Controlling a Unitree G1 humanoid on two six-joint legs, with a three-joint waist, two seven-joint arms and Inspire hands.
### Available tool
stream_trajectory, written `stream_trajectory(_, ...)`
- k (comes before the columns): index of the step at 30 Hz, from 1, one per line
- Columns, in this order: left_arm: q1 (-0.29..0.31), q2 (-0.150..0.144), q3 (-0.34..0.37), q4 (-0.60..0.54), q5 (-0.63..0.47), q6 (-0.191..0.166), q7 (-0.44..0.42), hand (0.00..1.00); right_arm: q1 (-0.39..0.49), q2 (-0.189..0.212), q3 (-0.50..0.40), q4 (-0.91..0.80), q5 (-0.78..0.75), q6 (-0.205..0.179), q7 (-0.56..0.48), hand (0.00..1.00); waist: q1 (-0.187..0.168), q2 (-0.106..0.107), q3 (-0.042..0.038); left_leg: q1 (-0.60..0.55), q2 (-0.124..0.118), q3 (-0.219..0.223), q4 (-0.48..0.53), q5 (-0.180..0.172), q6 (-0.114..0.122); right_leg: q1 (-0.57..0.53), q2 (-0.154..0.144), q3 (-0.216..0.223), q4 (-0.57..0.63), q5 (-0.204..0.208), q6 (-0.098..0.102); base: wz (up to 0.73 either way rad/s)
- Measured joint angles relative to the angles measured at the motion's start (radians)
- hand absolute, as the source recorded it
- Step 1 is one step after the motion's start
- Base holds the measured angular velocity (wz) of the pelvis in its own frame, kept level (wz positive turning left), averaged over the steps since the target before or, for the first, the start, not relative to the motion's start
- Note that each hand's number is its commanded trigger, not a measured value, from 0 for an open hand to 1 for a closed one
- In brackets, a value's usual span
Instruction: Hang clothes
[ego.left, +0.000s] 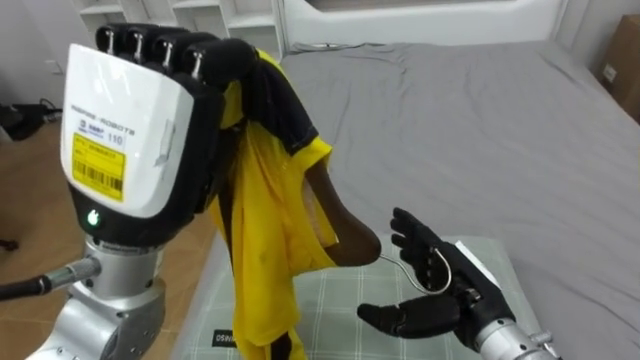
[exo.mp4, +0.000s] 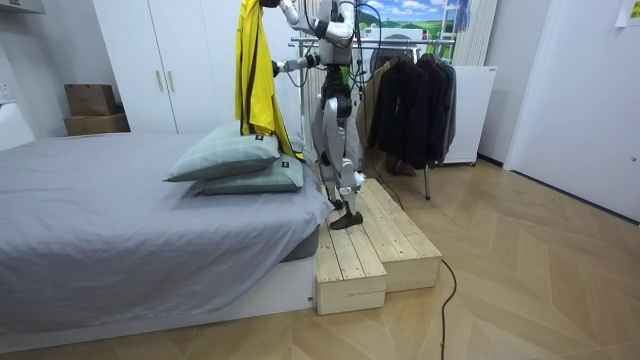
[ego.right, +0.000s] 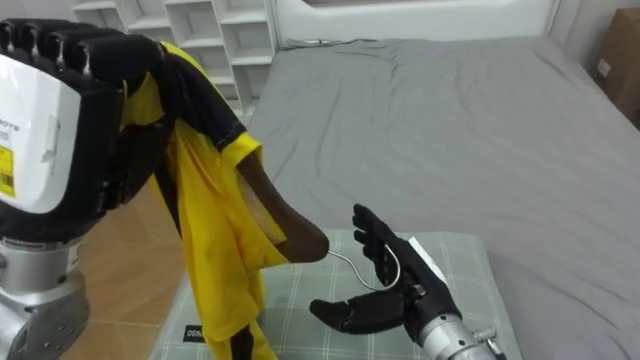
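The work is at the dressing of the hanger, not yet at the hanging. The left hand (ego.left: 130, 130), raised high at the near left, has its fingers curled over the top of the yellow garment (ego.left: 265, 240) and clamps the black-trimmed cloth, which hangs down from it in a long fold. A brown wooden hanger (ego.left: 345, 225) sits partly inside the cloth, one arm jutting out to the right, its wire hook (ego.right: 348, 264) reaching toward the right hand (ego.left: 450, 290). That hand waits low at the near right over the checked pillow (ego.left: 330, 310), fingers spread and loosely bent, thumb held apart, pinching nothing; whether the wire touches the fingers I cannot tell. The grey bed (ego.left: 480, 120) stretches away beyond. In the room view the robot stands on a wooden step (exo.mp4: 375, 240) at the bed's foot, with the clothes rack (exo.mp4: 400, 45) of dark coats (exo.mp4: 415, 95) just behind it. The next move probably calls for the right hand to close on the hook, steady the hanger while the cloth settles on both its arms, then a turn to the rail. As to writing, the back of the left hand carries a yellow barcode sticker, and a black label (ego.left: 225, 338) with white letters lies at the pillow's near edge.
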Motion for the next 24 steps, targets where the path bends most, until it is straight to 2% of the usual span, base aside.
stream_trajectory(3, -0.008, -0.001, -0.001, 0.0, -0.002, 0.008, 0.0, 1.0, -0.004, 0.006, 0.022, 0.0, 0.034, 0.0, -0.013, 0.0, 0.004, -0.005, 0.0031, 0.0, 0.0, -0.002, 0.0, 0.0, 0.0, 0.001, 0.001, -0.001, 0.0, 0.0, 0.0, 0.0)
stream_trajectory(8, -0.008, -0.002, -0.003, 0.001, 0.0, 0.012, 0.016, 1.0, -0.004, 0.019, 0.064, 0.004, 0.09, 0.0, -0.026, 0.0, 0.003, -0.004, 0.0037, -0.001, 0.0, -0.002, 0.0, 0.0, 0.0, 0.001, 0.0, -0.001, -0.001, 0.0, 0.0, 0.0)
stream_trajectory(13, -0.008, -0.008, -0.005, 0.001, 0.0, 0.032, 0.031, 1.0, -0.006, 0.033, 0.082, 0.004, 0.091, 0.0, -0.033, 0.0, 0.004, -0.003, 0.0036, -0.001, 0.0, -0.002, 0.0, 0.0, 0.0, 0.002, 0.0, -0.002, -0.001, 0.0, 0.0, 0.0)
stream_trajectory(16, -0.021, -0.043, -0.021, 0.019, 0.007, 0.058, 0.057, 1.0, -0.016, 0.045, 0.097, 0.01, 0.11, 0.0, -0.055, 0.0, 0.009, 0.001, 0.0059, -0.001, -0.001, -0.004, 0.0, 0.0, 0.0, 0.003, -0.002, -0.005, -0.001, 0.0, 0.0, 0.0)
stream_trajectory(18, -0.037, -0.079, -0.039, 0.033, 0.007, 0.078, 0.074, 1.0, -0.049, 0.056, 0.115, 0.047, 0.142, 0.0, -0.074, 0.0, 0.018, 0.002, 0.006, -0.001, -0.001, -0.004, 0.001, 0.0, 0.0, 0.003, -0.001, -0.006, 0.0, 0.0, 0.0, 0.0)
stream_trajectory(24, -0.065, -0.093, -0.044, 0.049, 0.006, 0.093, 0.091, 1.0, -0.078, 0.058, 0.152, 0.058, 0.239, 0.0, -0.1, 0.0, 0.029, 0.011, 0.0057, -0.007, -0.001, -0.007, 0.005, 0.0, 0.0, 0.003, -0.003, -0.018, -0.001, 0.0, 0.0, 0.05)
